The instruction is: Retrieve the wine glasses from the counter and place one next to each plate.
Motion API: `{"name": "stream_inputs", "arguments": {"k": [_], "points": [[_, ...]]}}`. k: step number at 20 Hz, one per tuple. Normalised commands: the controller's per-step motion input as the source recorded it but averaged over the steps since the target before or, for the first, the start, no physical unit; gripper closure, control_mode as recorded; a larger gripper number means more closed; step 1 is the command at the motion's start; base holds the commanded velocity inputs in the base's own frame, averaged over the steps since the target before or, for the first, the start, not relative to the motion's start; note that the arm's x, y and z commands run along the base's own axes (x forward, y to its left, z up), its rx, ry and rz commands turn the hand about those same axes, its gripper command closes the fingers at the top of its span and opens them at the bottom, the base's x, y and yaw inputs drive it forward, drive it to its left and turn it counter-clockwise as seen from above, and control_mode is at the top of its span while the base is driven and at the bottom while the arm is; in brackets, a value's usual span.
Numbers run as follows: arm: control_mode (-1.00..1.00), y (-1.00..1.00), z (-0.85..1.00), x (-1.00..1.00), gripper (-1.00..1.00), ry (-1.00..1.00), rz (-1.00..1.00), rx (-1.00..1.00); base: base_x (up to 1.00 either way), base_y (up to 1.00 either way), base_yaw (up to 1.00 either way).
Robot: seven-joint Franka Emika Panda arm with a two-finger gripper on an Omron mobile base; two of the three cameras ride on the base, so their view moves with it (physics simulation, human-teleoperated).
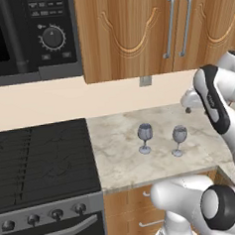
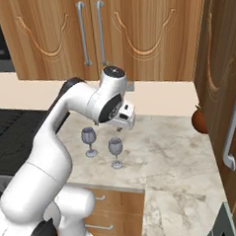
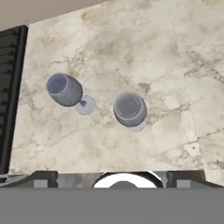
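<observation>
Both wine glasses upright on the marble surface point(image 1: 122, 159), just right of the stove point(image 1: 43, 164). Left glass point(image 1: 145, 138) and right glass point(image 1: 179, 140) stand near each other but apart, feet not touching. From the hand camera, the right glass point(image 3: 130, 109) sits almost dead centre under me and the left one point(image 3: 65, 89) is off toward the stove side.

My gripper point(image 2: 121, 121) hangs above and slightly behind the pair, jaws spread wide, holding nothing. No plates in frame, so I judge this as the first pickup.

Plan for a clean grasp:
- Take the right glass, already nearly in line. Centre over the bowl before descending.
- Come straight down, jaws either side of the bowl or upper stem. Keep the closing axis off the line between the glasses, so a finger doesn't clip the left glass.
- Close gently. Thin stem, rounded bowl: likely to tip or slip out if squeezed off-centre.
- Lift vertically until the foot clears the surface, then translate.

Risk: top-heavy; a nudge on approach probably topples it.
</observation>
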Motion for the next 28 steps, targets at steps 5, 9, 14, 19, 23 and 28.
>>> {"name": "stream_inputs", "arguments": {"k": [5, 9, 14, 19, 23, 28], "points": [[-1.00, -0.72, -0.18, -0.43, -1.00, -0.08, 0.29, 0.10, 0.00, 0.00, 0.00], [-1.00, -0.41, -0.18, 0.00, -1.00, 0.00, 0.31, 0.09, 0.00, 0.00, 0.00], [-1.00, 0.00, -0.04, 0.06, -1.00, 0.01, 0.04, 0.01, 0.00, 0.00, 0.00], [-1.00, 0.00, 0.00, 0.02, -1.00, 0.00, 0.03, 0.00, 0.00, 0.00, 0.00], [-1.00, 0.00, -0.01, 0.01, -1.00, 0.03, -0.23, 0.02, 0.00, 0.00, 0.00], [-1.00, 0.00, 0.00, -0.01, -1.00, 0.00, -0.35, 0.04, 0.00, 0.00, 0.00]]}}
